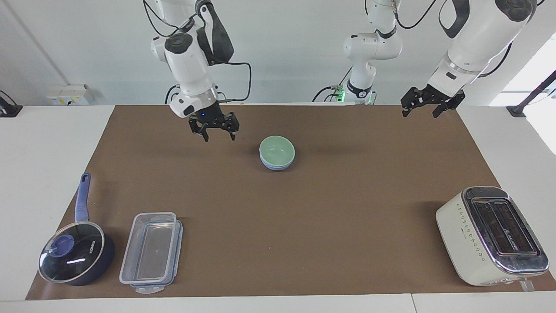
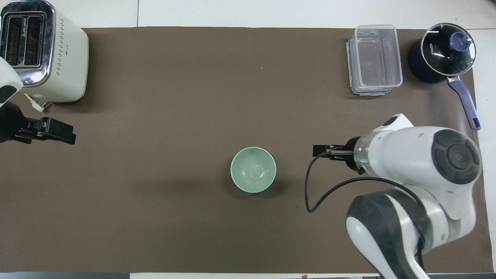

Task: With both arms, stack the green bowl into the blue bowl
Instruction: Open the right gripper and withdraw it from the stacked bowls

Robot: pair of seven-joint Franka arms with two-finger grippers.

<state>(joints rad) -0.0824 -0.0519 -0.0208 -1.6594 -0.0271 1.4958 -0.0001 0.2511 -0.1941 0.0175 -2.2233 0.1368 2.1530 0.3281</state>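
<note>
Two bowls are sitting nested on the brown mat of the counter (image 1: 391, 261), about midway between the arms' ends and toward the robots' side: the green bowl (image 1: 277, 150) is resting inside the blue bowl (image 1: 278, 166), whose rim is showing only as a thin band beneath it in the facing view. From overhead the green bowl (image 2: 253, 169) is covering the blue one entirely.

Neither bowl is being touched. The right tool (image 1: 216, 128) is hanging in the air over bare mat, toward the right arm's end from the stack, its fingers spread wide and holding nothing. The left tool (image 1: 426, 104) is hovering over the mat's edge toward the left arm's end, well apart from the bowls; it too is gripping nothing, fingers parted, and that arm is waiting.

Judging by how things are lying, the stacking looks complete, so any coming move is probably a retreat to rest. The relation that matters is that the stack is lying sideways from the right tool, toward the middle of the counter, and the right tool is much the nearer of the two. A round bowl is offering no long axis to align with.
</note>
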